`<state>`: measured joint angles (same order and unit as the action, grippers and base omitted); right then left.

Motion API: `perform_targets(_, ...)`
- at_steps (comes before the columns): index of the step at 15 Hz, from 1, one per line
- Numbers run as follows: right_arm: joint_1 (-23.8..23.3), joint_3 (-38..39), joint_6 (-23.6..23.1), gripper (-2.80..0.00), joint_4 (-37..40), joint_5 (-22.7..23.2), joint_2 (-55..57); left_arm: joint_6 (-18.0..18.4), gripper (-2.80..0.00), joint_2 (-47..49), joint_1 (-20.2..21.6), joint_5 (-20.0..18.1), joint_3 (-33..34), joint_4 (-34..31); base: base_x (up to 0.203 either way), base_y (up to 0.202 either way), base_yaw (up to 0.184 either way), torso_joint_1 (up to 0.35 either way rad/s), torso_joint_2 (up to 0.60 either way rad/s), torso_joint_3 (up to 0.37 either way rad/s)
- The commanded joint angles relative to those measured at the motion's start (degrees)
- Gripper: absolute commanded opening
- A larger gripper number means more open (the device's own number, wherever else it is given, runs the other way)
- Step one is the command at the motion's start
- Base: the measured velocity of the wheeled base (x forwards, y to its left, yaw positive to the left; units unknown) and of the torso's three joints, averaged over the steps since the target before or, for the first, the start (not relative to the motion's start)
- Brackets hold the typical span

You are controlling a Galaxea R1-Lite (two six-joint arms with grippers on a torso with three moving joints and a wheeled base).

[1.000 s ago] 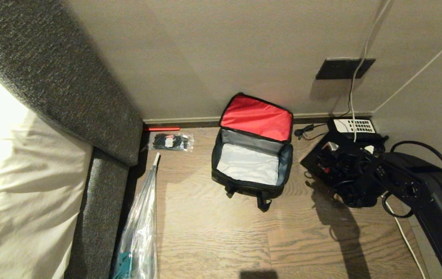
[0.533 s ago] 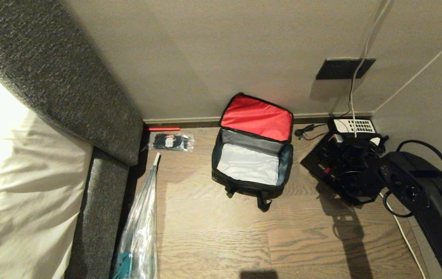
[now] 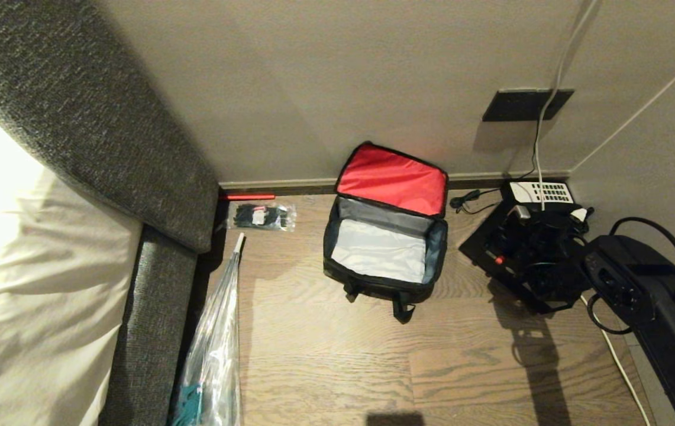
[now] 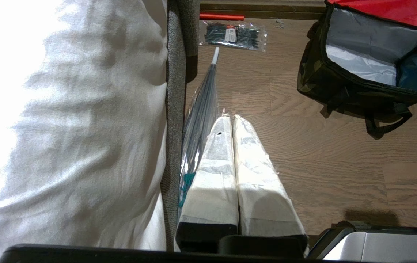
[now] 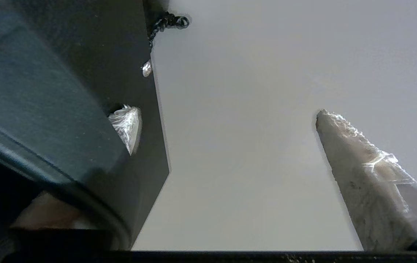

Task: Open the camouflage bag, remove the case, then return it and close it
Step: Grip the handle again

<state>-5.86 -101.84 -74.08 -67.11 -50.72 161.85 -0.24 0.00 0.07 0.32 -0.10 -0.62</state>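
The bag point(image 3: 384, 242) is set on the wood-grain floor point(image 3: 325, 355) against the wall, unzipped, with its flap raised to show a smooth red lining. The interior is boxy, with grey fabric walls and a pale base, and nothing is seen inside it. A camouflage outer panel and black webbing straps are seen in the left wrist view.

The case point(image 3: 491, 245), a flat black rectangular box with a small red latch, lies on the floor just right of the bag, partly covered by the right arm. A black telephone point(image 3: 541, 192) with a white keypad sits behind the case, a short way right of the bag.

The right gripper point(image 5: 226, 135) is positioned over the case with its jaws spread wide; one wrapped fingertip point(image 5: 126, 126) lies against the case's smooth black surface, the other stands clear of it. Nothing is gripped.

The left gripper point(image 4: 230, 120) hangs well left of the bag, beside a folded clear-plastic umbrella point(image 4: 199, 109), its padded white fingers pressed together on nothing.
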Motion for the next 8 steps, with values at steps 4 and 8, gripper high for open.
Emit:
perform_targets(4,0.0,0.2,0.1,-2.80,-2.3,-0.4,0.3,0.0,-2.80,0.0,0.0,0.0,0.0,0.0,0.000,0.000,0.000,0.000,0.00,0.000)
perform_targets(8,0.0,0.5,0.0,-2.80,-5.5,-0.6,0.5,0.0,-2.80,0.0,0.0,0.0,0.0,0.0,0.000,0.000,0.000,0.000,0.00,0.000)
